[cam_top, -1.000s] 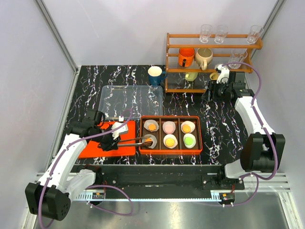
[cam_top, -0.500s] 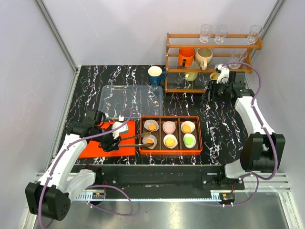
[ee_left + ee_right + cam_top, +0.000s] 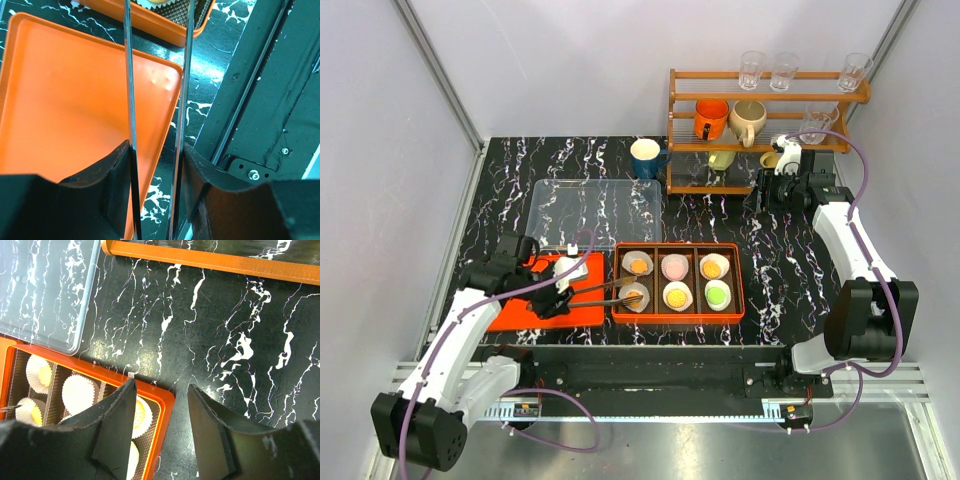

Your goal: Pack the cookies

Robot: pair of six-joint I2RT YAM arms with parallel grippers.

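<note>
Reaching over the right edge of the orange tray [image 3: 75,100], the left gripper [image 3: 156,147] clamps a pair of metal tongs [image 3: 131,90], its fingers [image 3: 117,170] pressing on the two arms from outside. From the wrist, the arms run side by side with a gap between them and leave the picture at the top, so the tips are cut off. The overhead camera puts the tips at the front-left compartment of the orange box [image 3: 677,318], too small there to tell whether they pinch anything. The cookies [image 3: 676,296] sit in white liners [image 3: 77,392], one per compartment, all six inside the box: orange, pink, orange along the back; orange, yellow, green along the front. Tray and box lie just beside each other near the table's front edge, with the clear lid [image 3: 590,205] just behind them. Bare marble table [image 3: 780,260] lies open between the box's right rim and the wooden rack [image 3: 760,95], where the right gripper [image 3: 161,405] hangs with fingers spread, holding nothing. Its camera alone shows open marble from the box's back-right corner up to the rack's bottom rail.
</note>
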